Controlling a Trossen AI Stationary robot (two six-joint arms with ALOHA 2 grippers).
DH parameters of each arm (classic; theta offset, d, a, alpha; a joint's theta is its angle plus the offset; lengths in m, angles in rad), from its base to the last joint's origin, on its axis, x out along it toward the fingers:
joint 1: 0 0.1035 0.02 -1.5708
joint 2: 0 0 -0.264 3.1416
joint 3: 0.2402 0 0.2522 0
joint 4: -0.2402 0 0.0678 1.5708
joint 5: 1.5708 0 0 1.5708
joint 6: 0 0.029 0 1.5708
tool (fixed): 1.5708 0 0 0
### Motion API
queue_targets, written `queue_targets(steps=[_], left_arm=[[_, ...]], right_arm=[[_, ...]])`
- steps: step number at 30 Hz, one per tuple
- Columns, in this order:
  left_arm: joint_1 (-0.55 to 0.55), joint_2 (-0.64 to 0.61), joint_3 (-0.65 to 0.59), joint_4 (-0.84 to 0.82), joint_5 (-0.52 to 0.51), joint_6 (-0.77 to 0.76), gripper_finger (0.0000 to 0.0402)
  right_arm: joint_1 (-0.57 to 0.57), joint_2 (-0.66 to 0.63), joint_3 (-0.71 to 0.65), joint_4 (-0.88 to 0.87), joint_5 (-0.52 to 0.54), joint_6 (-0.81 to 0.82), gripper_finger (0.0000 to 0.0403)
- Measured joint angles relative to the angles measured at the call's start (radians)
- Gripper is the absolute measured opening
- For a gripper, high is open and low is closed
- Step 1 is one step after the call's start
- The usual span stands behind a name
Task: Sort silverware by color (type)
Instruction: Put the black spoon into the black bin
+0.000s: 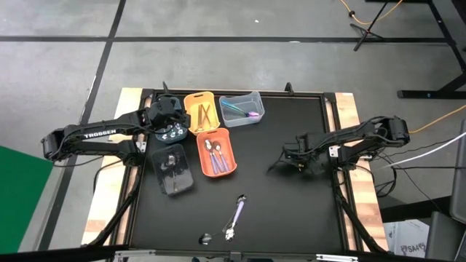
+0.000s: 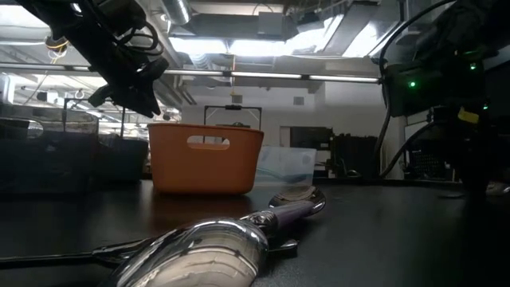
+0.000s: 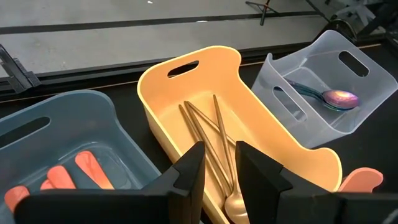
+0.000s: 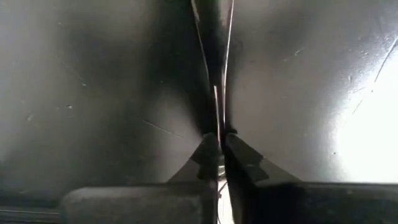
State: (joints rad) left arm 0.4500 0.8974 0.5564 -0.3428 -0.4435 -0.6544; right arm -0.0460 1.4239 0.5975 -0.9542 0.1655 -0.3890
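My right gripper [image 4: 219,151] is shut on a thin black piece of silverware [image 4: 211,50] lying on the black mat at the table's right middle [image 1: 275,167]. My left gripper [image 3: 217,168] hovers open, with nothing between its fingers, over the yellow bin [image 3: 249,118], where gold pieces [image 3: 208,127] lie on the bottom. An iridescent spoon [image 3: 333,98] lies in the clear bin [image 1: 242,108], and silver spoons in the orange bin [image 1: 216,153]. A purple piece [image 1: 237,213] and a silver spoon [image 1: 206,238] lie loose near the front edge. My right gripper pinches the black piece's thin handle [image 4: 216,121] between its two fingertips. The fingers come steeply from above, pointing down at the mat. The piece runs away from the fingers along the mat; whether it is lifted off the mat does not show.
A blue-grey bin [image 3: 56,137] holding orange-red pieces stands under my left arm beside the yellow bin. A dark bin [image 1: 175,172] sits nearer the front. The mat's raised frame [image 1: 335,109] borders the work area, and bare mat lies between the bins and my right gripper.
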Motion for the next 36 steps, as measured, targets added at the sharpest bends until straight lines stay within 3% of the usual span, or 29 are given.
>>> queue_targets(steps=[9,16,20,27,32,36], left_arm=[[0.0,0.0,0.0,0.0,0.022,0.001,0.0082],[0.0,0.0,0.0,0.001,0.024,0.0,0.0082],[0.0,0.0,0.0,0.006,0.024,0.0,0.0082],[-0.002,0.0,0.0,0.063,0.068,0.002,0.0082],[-0.037,0.0,0.0,0.143,0.072,0.002,0.0082],[-0.079,0.0,0.0,0.204,0.072,0.003,0.0082]], right_arm=[[-0.001,0.003,0.081,0.041,-0.029,0.072,0.0004],[0.0,0.003,0.135,0.2,-0.099,0.17,0.0002],[0.0,0.003,0.167,0.327,-0.102,0.223,0.0001],[0.0,0.002,0.182,0.703,-0.084,0.346,0.0001],[0.0,0.002,0.182,0.948,-0.016,0.475,0.0001],[0.0,0.002,0.182,1.066,-0.01,0.476,0.0001]])
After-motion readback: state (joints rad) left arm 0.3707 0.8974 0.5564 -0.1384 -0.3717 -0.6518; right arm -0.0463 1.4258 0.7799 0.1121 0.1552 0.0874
